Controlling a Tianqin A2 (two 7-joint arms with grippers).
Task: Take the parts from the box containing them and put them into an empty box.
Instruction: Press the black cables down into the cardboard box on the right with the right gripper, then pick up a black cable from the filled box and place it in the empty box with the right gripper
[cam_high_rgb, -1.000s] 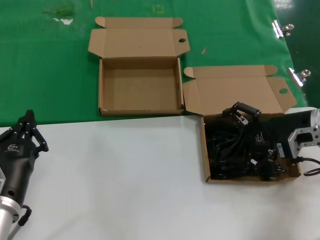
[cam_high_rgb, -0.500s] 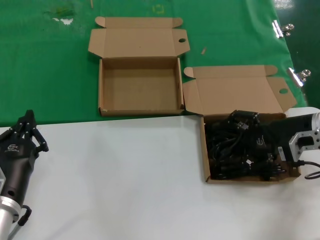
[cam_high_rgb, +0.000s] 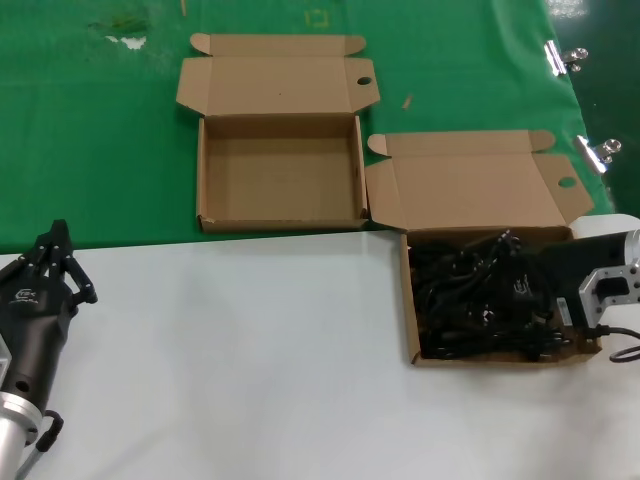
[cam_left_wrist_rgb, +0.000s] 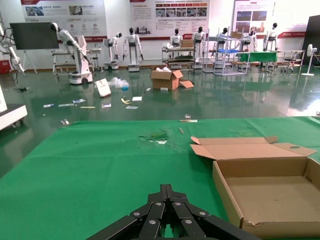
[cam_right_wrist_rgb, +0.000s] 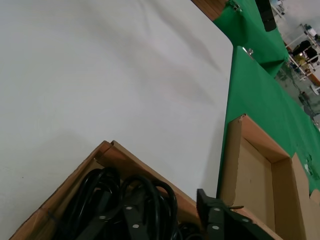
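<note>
Right gripper (cam_high_rgb: 500, 262) sunk among parts (cam_high_rgb: 470, 300) in full box (cam_high_rgb: 408, 300); its fingers are partly open and closing. We isolate one bundle, lift straight, avoid snagging neighbours.

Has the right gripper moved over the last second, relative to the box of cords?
Barely. The right gripper has stayed low in the full box, its fingers closing among the cords.

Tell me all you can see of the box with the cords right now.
The box with the cords is a shallow brown corrugated carton at the robot's right, straddling the white surface and green cloth. Its hinged lid lies open, with one round hole. A dense tangle of black cords fills it; the right gripper reaches in among them.
</note>
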